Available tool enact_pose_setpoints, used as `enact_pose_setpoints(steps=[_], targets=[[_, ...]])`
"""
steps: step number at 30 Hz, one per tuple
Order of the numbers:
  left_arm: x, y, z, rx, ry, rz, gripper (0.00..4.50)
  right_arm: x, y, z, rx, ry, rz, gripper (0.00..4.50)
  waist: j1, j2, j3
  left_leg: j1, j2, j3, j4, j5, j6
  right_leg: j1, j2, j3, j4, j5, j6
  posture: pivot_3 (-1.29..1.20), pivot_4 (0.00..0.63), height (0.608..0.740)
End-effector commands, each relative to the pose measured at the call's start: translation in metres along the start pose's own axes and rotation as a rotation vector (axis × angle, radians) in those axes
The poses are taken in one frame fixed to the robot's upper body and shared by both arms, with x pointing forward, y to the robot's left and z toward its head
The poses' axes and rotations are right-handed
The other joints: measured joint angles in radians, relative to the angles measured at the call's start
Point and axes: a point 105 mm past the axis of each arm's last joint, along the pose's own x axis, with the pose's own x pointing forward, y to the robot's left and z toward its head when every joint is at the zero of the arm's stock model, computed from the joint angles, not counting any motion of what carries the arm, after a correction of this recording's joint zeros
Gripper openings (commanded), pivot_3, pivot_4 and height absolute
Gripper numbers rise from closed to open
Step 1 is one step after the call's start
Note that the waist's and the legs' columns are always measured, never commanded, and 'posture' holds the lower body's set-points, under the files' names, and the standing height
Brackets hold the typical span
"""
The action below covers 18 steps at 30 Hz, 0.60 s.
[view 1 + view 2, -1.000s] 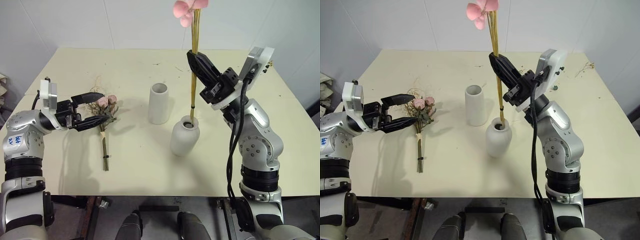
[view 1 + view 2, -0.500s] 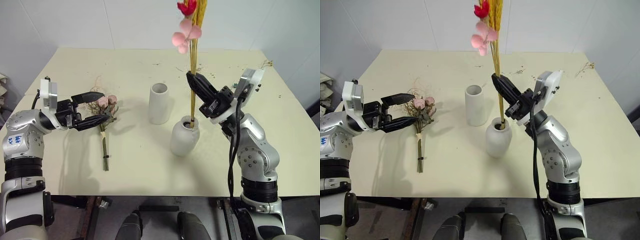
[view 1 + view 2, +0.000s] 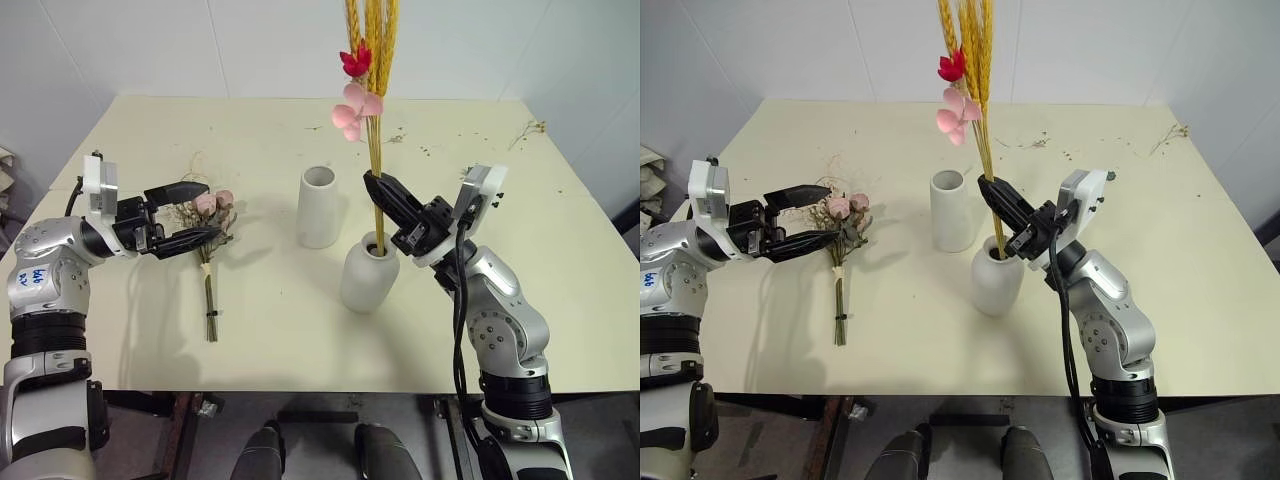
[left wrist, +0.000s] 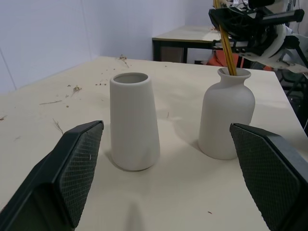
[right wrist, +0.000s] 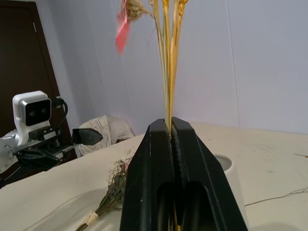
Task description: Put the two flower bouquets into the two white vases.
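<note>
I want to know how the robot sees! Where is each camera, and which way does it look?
Head eyes: up high, looking down at the table; both arms show.
Left wrist: behind the open left claw, facing the tall vase and round vase.
Right wrist: behind the shut right claw, looking up the wheat bouquet.
Shared: both wrist views show the tall vase.

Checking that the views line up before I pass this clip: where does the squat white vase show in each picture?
Left eye view: squat vase, centre, below the right gripper.
Right eye view: centre, wheat bouquet rising from its neck.
Left wrist view: right of middle, yellow stems in its mouth.
Right wrist view: not seen.
Shared landmark: the tall vase beside it.
</note>
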Motion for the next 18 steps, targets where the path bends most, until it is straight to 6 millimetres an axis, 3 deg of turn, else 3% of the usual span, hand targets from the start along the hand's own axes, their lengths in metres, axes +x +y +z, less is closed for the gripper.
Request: enact_pose_setpoints(steps=[1,5,11,14,18], targets=[[0.002,0.005,0.009,0.024,0.003,0.017,4.5,-0.001,0.01,0.011,0.008,0.0,0.057,0.93,0.0,0.0,0.0,0.0,0.0,0.0,0.0,0.0,0.0,0.0,0.0,0.0,0.0,0.0,0.0,0.0,0.15,0.74],[0.002,0.005,0.008,0.012,0.005,0.028,4.5,-0.01,0.013,0.02,-0.012,0.015,0.076,2.3,0.001,0.0,0.0,0.0,0.0,0.0,0.0,0.0,0.0,0.0,0.0,0.0,0.0,0.0,0.0,0.0,0.15,0.74],[0.004,0.009,0.009,0.02,0.006,0.077,4.5,-0.044,0.014,0.032,-0.092,0.166,0.093,4.36,0.003,0.0,0.0,0.0,0.0,0.0,0.0,-0.001,-0.001,0.001,-0.001,0.0,-0.003,0.0,0.0,0.0,0.15,0.74],[0.007,0.012,0.012,0.034,-0.011,0.121,4.5,-0.065,0.013,0.035,-0.14,0.294,0.11,4.47,0.005,0.0,0.0,-0.001,-0.001,0.0,0.0,-0.001,-0.001,0.001,-0.001,-0.001,-0.004,0.0,0.0,0.0,0.15,0.74],[0.009,0.028,0.01,-0.002,-0.03,0.311,4.5,-0.091,0.005,0.042,-0.203,0.462,0.114,4.47,0.007,-0.001,0.0,-0.001,-0.001,0.0,0.001,-0.001,-0.001,0.003,-0.002,-0.001,-0.005,0.0,0.001,0.0,0.15,0.74]])
